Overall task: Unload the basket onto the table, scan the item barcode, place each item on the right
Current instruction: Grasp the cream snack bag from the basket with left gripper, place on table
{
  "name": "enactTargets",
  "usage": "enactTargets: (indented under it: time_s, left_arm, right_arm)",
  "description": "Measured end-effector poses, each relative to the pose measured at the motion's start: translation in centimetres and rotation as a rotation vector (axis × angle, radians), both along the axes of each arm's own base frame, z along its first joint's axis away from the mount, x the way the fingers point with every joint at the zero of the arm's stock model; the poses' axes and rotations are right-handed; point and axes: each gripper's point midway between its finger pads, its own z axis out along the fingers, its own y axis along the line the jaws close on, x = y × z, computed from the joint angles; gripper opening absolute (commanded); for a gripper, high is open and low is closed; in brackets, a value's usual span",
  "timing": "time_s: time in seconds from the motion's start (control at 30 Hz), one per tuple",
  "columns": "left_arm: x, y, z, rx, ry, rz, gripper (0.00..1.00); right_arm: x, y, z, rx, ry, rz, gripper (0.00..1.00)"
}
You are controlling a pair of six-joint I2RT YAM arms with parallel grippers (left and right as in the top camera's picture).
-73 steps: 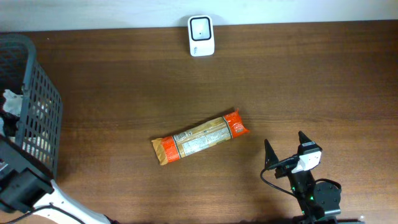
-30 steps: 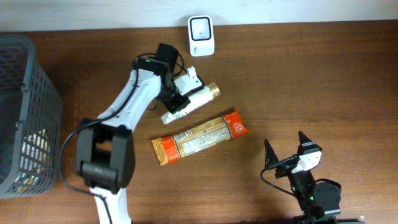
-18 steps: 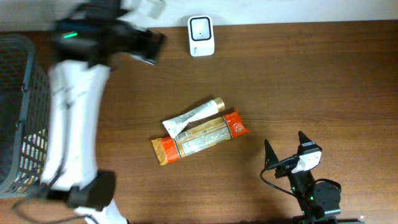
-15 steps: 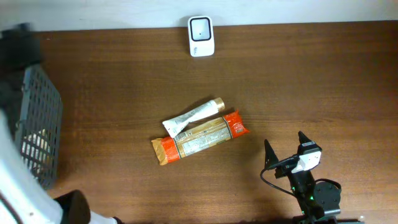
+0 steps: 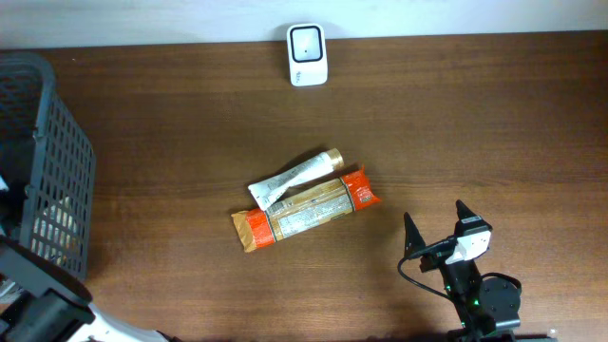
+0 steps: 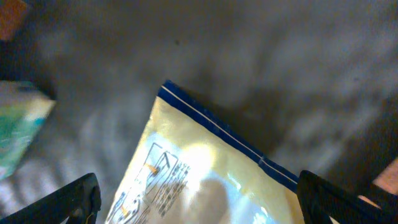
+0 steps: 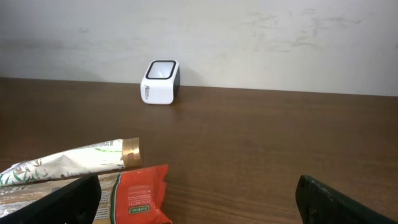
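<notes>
A white barcode scanner (image 5: 307, 54) stands at the table's far edge, also seen from the right wrist (image 7: 160, 82). Mid-table lie a white tube with a gold cap (image 5: 294, 178) and an orange packet (image 5: 304, 209), touching side by side. My right gripper (image 5: 435, 220) rests open and empty near the front right, facing them. My left gripper (image 6: 199, 205) is open, its dark fingers wide on either side of a pale yellow packet with a blue edge (image 6: 205, 168), not closed on it. That gripper itself is hidden in the overhead view.
A dark grey mesh basket (image 5: 57, 161) holding more items stands at the left edge. My left arm (image 5: 38, 304) rises from the front left corner beside it. A greenish pack (image 6: 18, 124) lies left of the yellow packet.
My left gripper let go of the white tube beside the orange packet, opened, and swung back left to the basket. The right arm has not moved.
</notes>
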Motion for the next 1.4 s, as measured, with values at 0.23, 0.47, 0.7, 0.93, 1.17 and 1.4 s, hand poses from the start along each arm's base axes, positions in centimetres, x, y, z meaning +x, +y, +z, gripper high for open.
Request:
enactTargets:
  time_s: [0.23, 0.47, 0.7, 0.93, 1.17, 1.4]
  left_arm:
    - [0.0, -0.7, -4.9, -0.095, 0.060, -0.036, 0.00]
    - [6.7, 4.7, 10.2, 0.123, -0.182, -0.073, 0.00]
    - [9.2, -16.1, 40.9, 0.323, -0.808, -0.571, 0.00]
    - [12.6, -42.6, 21.5, -0.138, -0.340, -1.409, 0.00]
    - [12.4, -44.8, -2.5, -0.218, 0.054, -1.283, 0.49]
    - [13.0, -43.7, -2.1, -0.201, 0.059, -1.103, 0.99]
  right_arm:
    - [0.0, 0.0, 0.0, 0.000, 0.000, 0.000, 0.99]
    - [0.0, 0.0, 0.0, 0.001, 0.000, 0.000, 0.99]
    - [0.0, 0.0, 0.0, 0.001, 0.000, 0.000, 0.99]
    - [0.0, 0.0, 0.0, 0.000, 0.000, 0.000, 0.99]
    - [0.0, 0.0, 0.0, 0.001, -0.001, 0.000, 0.99]
    - [0.0, 0.0, 0.0, 0.000, -0.001, 0.000, 0.99]
